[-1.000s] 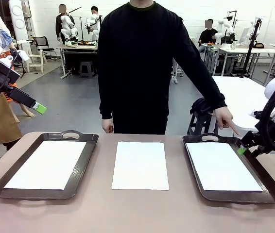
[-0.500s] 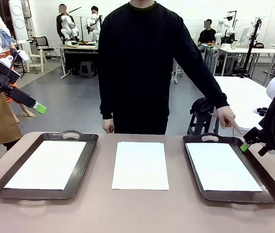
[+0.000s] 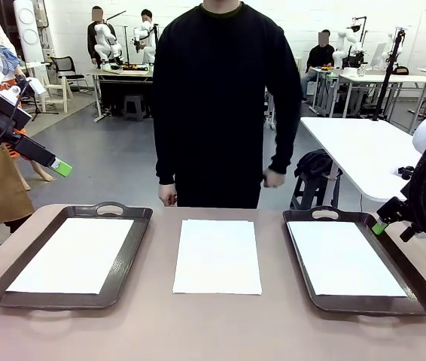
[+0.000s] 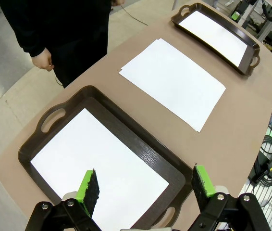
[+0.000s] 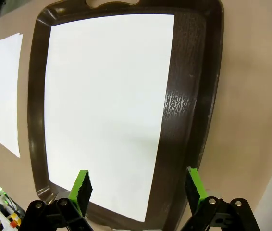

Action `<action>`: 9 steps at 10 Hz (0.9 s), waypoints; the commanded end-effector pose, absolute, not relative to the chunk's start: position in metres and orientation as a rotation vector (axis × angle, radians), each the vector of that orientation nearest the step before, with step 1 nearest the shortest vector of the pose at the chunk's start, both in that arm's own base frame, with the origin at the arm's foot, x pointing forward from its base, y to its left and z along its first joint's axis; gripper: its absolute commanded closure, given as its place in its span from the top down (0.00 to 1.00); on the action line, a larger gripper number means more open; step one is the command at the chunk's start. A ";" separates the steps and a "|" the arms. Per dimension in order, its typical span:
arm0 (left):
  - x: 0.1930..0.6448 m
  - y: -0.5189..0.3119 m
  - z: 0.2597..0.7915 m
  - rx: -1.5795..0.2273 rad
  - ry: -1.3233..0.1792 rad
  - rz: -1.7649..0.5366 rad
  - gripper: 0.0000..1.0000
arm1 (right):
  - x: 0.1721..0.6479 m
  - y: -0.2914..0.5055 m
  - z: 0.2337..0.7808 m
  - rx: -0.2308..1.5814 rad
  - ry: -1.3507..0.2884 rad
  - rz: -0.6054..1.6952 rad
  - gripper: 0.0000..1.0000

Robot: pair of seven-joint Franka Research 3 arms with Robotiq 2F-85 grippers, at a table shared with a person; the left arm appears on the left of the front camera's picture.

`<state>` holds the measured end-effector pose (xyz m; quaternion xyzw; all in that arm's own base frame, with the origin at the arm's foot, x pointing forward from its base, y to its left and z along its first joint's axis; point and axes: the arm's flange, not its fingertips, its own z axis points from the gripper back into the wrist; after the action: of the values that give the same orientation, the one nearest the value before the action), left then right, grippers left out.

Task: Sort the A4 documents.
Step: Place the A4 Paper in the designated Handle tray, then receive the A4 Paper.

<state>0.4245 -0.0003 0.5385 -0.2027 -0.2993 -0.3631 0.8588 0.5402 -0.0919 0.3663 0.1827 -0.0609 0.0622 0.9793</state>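
Note:
White A4 documents lie in three places. A small stack (image 3: pixel 217 256) rests on the bare table in the middle. One sheet (image 3: pixel 74 254) lies in the left tray (image 3: pixel 70 303) and another sheet (image 3: pixel 345 257) in the right tray (image 3: pixel 416 289). My left gripper (image 3: pixel 59 165) hangs high over the table's left end, open and empty. In the left wrist view it (image 4: pixel 145 180) looks down on the left tray's sheet (image 4: pixel 92 163). My right gripper (image 3: pixel 392 229) hovers open just above the right tray's far right rim. In its own wrist view it (image 5: pixel 137 177) is over that tray's sheet (image 5: pixel 107 106).
A person (image 3: pixel 220 105) in a black sweater stands at the table's far edge, both hands down at their sides. Both dark brown trays have handles at each end. Bare tabletop (image 3: pixel 213 331) runs along the near edge and between the trays.
The person's hand that pointed at the right tray's far corner has drawn back to their side. My right gripper rose a little and shifted right; the left arm has stayed still.

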 end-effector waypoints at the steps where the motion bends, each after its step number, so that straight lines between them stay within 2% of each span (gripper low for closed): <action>1: 0.425 0.000 0.538 -0.435 -0.643 -0.773 1.00 | 0.542 -0.092 0.367 0.366 -0.123 0.127 1.00; 9: 0.425 0.000 0.538 -0.435 -0.643 -0.773 1.00 | 0.542 -0.092 0.367 0.366 -0.123 0.127 1.00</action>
<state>0.4245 -0.0003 0.5385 -0.2027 -0.2993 -0.3631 0.8588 0.5402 -0.0919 0.3663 0.1827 -0.0609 0.0623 0.9793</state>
